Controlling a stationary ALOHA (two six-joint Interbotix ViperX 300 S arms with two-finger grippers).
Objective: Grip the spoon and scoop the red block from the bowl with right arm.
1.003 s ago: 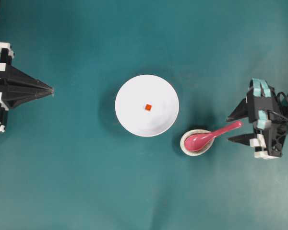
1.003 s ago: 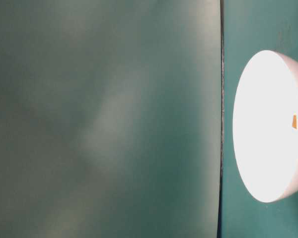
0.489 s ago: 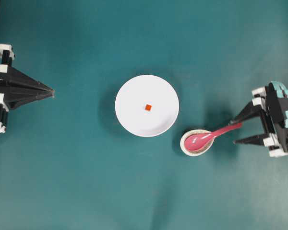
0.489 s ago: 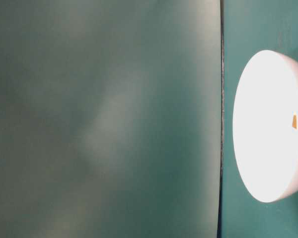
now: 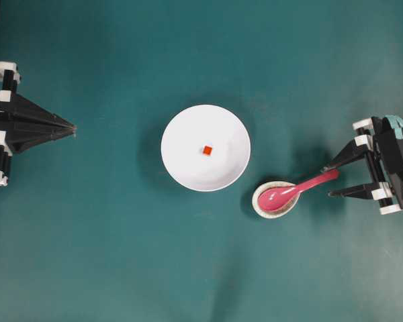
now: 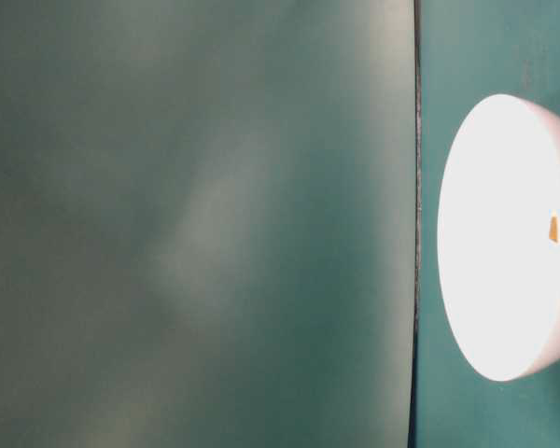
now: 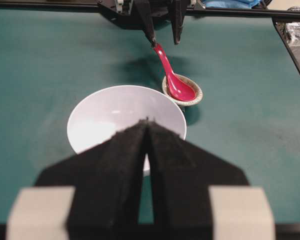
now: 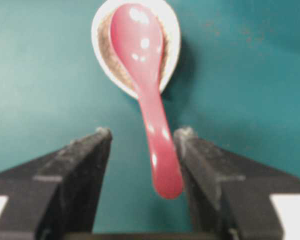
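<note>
Right jaws [image 8: 142, 150] apart, 1 finger on each side of the spoon [image 8: 149, 85] handle's end, the right-hand one right up against it and the other clear as far as the wrist view shows. Nothing gripped yet. I judge the straddle is deliberate: the handle juts up and out toward me, so closing here takes it near the tip and leaves the scoop free to work.

Spoon scoop sits in the small speckled rest [image 5: 274, 200], handle propped over its rim. That tilt is what lifts the handle clear of the counter [image 5: 121, 255] for me.

Bowl [image 5: 205, 147] stands just beside the rest, toward the middle of the counter. It holds 1 thing: the red block [image 5: 207, 150], near its centre, loose.

Left jaws [image 7: 146, 131] drawn together, pointed at the bowl from well away, carrying nothing.

Risk, as I judge it: a glossy handle may slip or pivot in the grip.
</note>
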